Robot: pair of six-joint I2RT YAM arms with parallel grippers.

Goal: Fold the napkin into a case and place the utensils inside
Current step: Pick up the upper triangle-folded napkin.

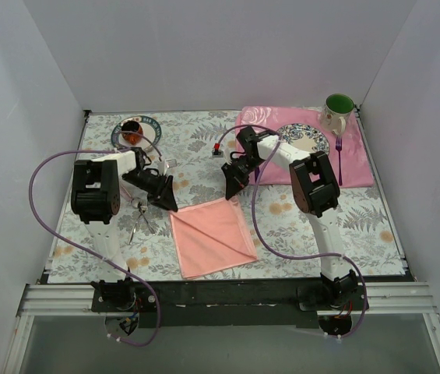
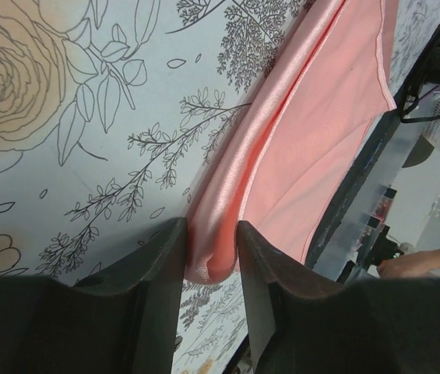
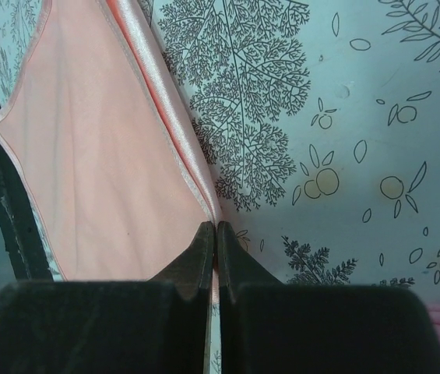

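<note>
Where the plain salmon-pink cloth napkin (image 1: 208, 238) lies: flat on the floral-printed tablecloth (image 1: 297, 226) at the middle of the table, between the two arms, near the front edge.
Napkin shape: a four-sided folded piece with one diagonal crease running across it from the far-left corner. Its stitched hem shows in the right wrist view (image 3: 103, 156).
Left gripper (image 1: 169, 204): low at the napkin's far-left corner. In its wrist view the two dark fingers (image 2: 165, 265) stand on either side of a bunched, shiny fold of the napkin (image 2: 305, 140). The cloth lies in the gap between them (image 2: 212, 234), but they have yet to close on it, so it is not gripped yet.
Right gripper (image 1: 231, 187): low at the napkin's far-right corner. Its fingers are pressed together (image 3: 216, 227), with the thin corner of the cloth pinched at their tips.
Utensils (image 1: 140, 222): thin, shiny silver metal pieces lying on the tablecloth left of the napkin, under the left arm. They are apart from the cloth and too small to tell one from another.
Far left: a round blue-rimmed plate (image 1: 151, 125) with something brown on it.
Far right: a bright pink rose-patterned placemat (image 1: 356, 167) carrying a blue-patterned round plate (image 1: 305, 139), a purple fork (image 1: 339, 156) and a green-lined mug (image 1: 338, 109).
</note>
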